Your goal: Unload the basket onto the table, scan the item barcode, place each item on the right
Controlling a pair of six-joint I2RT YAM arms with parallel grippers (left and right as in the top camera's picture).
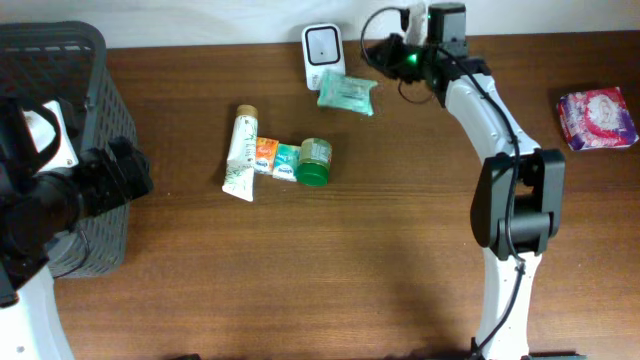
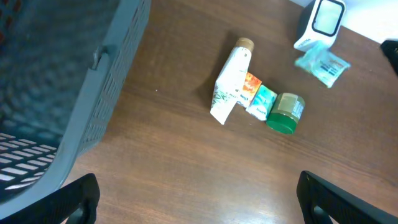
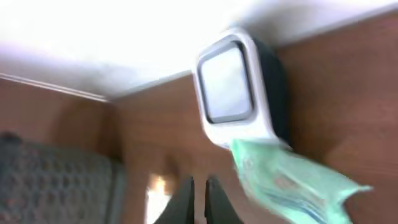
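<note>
Contents of the grey plastic basket (image 1: 95, 60) at the left edge cannot be told. The pale green packet (image 1: 347, 93) is laid against the white scanner (image 1: 323, 47) at the far edge of the surface (image 1: 400, 250). The left gripper (image 2: 199, 196) jaws are spread wide, the right gripper (image 3: 199, 199) jaws pressed together.

The left gripper (image 2: 199, 208) gapes wide — just ahead lie a white tube (image 2: 231, 84), two small cartons (image 2: 263, 101) and a green jar (image 2: 285, 112) in a row, a grey basket (image 2: 81, 81) to the left.

mock shop checkout — scanner (image 1: 322, 50), basket (image 1: 60, 38)
</note>
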